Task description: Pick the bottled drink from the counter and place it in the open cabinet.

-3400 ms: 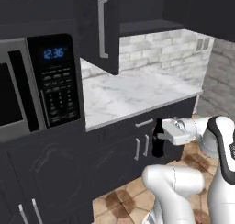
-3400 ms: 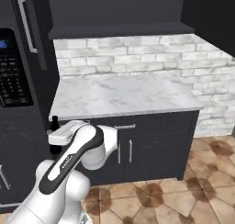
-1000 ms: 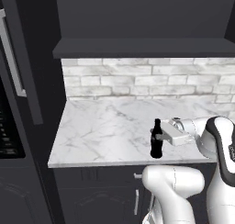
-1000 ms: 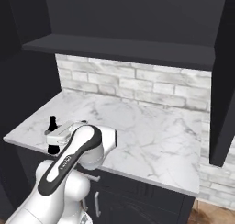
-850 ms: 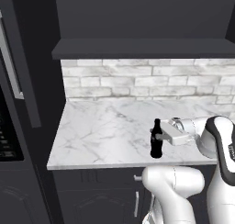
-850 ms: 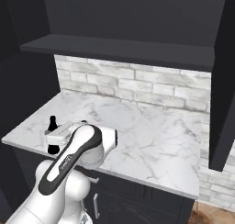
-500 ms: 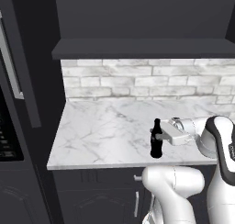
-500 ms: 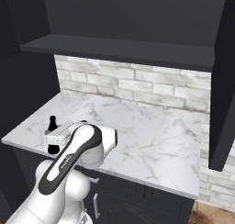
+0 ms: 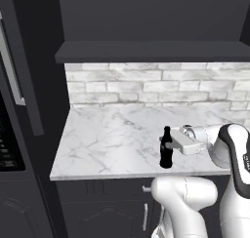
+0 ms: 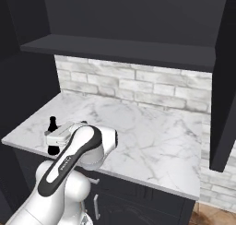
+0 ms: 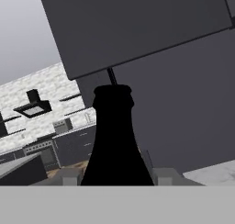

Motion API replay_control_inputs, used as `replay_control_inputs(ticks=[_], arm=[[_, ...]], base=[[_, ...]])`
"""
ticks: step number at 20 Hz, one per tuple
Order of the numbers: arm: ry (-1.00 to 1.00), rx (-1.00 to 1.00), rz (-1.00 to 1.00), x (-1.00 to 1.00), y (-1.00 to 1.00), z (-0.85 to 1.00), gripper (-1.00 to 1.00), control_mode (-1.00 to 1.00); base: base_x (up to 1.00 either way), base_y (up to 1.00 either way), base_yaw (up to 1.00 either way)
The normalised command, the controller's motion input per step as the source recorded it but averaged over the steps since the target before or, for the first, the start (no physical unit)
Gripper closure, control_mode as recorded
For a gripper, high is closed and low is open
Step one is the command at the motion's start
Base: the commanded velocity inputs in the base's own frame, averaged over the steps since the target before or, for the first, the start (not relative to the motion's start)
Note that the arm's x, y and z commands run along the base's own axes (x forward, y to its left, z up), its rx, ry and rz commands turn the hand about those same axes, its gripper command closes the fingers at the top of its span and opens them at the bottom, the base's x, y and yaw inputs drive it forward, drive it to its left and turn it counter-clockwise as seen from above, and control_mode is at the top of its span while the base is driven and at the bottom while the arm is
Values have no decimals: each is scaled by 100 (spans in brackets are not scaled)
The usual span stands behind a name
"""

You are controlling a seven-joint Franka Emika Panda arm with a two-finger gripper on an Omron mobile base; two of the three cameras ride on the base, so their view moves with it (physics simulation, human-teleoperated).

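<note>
Fingers (image 9: 172,147) closed around one bottled drink (image 9: 166,151), upright above one marble top (image 9: 112,139).

A white brick backsplash (image 9: 146,88) runs along the wall behind a small marble tabletop (image 9: 112,139), grey-veined and set against that brick. Below the tabletop stand black base cabinets (image 9: 112,208) with a silver handle (image 9: 145,216). At the far left a tall dark cabinet door carries a long grey handle (image 9: 12,71). In the hand view, a distant range hood (image 11: 32,106) hangs over a stove (image 11: 43,154).
</note>
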Motion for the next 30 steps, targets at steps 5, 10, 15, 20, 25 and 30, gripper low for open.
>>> replay_control_inputs(ticks=[5, 10, 15, 20, 25, 30], arm=[[0, 0, 0, -1, 0, 6, 100, -100], [0, 2, 0, -10, 3, 42, 100, -100], [2, -1, -1, 0, 3, 63, 100, -100], [9, -12, -10, -1, 2, 56, 100, -100], [-3, -8, -27, -5, -7, 45, 100, -100], [-1, 0, -35, -4, -2, 49, 100, -100]], base=[[-2, 0, 0], [0, 0, 0], [0, 0, 0], [0, 0, 0], [0, 0, 0], [0, 0, 0]])
